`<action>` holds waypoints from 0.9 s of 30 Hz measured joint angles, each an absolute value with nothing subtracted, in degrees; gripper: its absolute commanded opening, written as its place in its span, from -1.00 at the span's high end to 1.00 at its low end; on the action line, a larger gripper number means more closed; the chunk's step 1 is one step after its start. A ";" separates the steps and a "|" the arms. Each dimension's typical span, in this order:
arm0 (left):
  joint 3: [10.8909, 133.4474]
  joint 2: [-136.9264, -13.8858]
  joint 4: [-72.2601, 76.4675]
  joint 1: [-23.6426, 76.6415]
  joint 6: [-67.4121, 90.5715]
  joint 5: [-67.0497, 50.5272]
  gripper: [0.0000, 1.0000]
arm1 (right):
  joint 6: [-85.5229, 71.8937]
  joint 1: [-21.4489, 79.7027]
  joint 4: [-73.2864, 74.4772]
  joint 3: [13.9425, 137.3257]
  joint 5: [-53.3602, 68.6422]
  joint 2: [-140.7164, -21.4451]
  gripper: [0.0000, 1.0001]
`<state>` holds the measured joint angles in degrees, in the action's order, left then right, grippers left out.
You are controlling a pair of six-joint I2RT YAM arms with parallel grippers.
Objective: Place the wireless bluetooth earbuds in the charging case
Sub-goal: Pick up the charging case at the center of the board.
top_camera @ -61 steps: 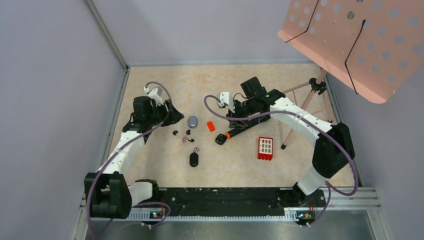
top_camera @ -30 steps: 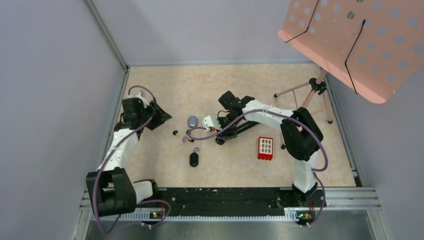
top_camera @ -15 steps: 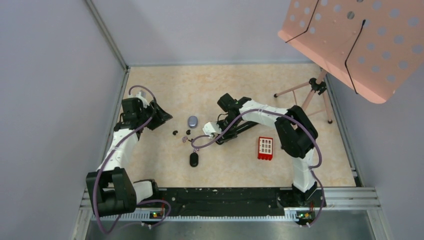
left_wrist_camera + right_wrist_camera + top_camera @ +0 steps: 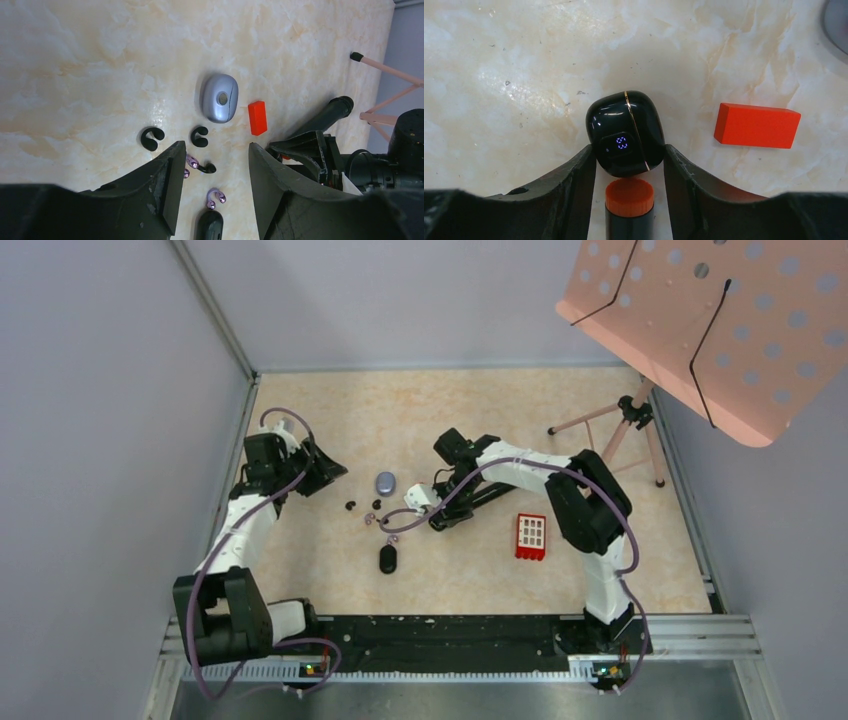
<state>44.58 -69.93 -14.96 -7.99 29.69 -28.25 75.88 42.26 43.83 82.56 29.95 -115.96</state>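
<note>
Lying loose on the table (image 4: 480,420), the earbuds (image 4: 151,138) aren't cased yet; left claw (image 4: 215,147) hangs released, right claw (image 4: 629,148) straddles the black case (image 4: 626,131), grip unclear.

Marbled beige counter (image 4: 480,410) carries a grey oval case (image 4: 386,482) with black earbuds (image 4: 151,139) at its 7 o'clock, purple-tipped earbuds (image 4: 216,197) and a black oval case (image 4: 388,559) toward 6, a red block (image 4: 257,118) at 3, a black case with a lit display (image 4: 625,133) just beside an orange-capped marker (image 4: 629,197), and a red-and-white block (image 4: 531,536) at 4.
</note>
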 measured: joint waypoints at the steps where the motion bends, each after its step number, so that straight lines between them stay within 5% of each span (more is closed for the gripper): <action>1: 44.58 -70.17 -14.81 -7.99 29.69 -28.49 -0.08 | 75.64 42.26 43.77 82.63 30.09 -116.03 0.22; 11: 44.58 -72.66 -9.02 -7.49 30.17 -35.77 -0.17 | 63.55 41.69 33.21 80.36 27.77 -112.99 0.54; 20: 46.96 -72.64 7.42 5.08 29.85 -43.83 -0.28 | 47.27 41.63 10.04 76.58 18.92 -91.26 0.56; 27: 52.12 -74.67 17.98 10.24 32.49 -47.03 -0.28 | 44.25 42.92 3.27 76.93 15.05 -88.16 0.57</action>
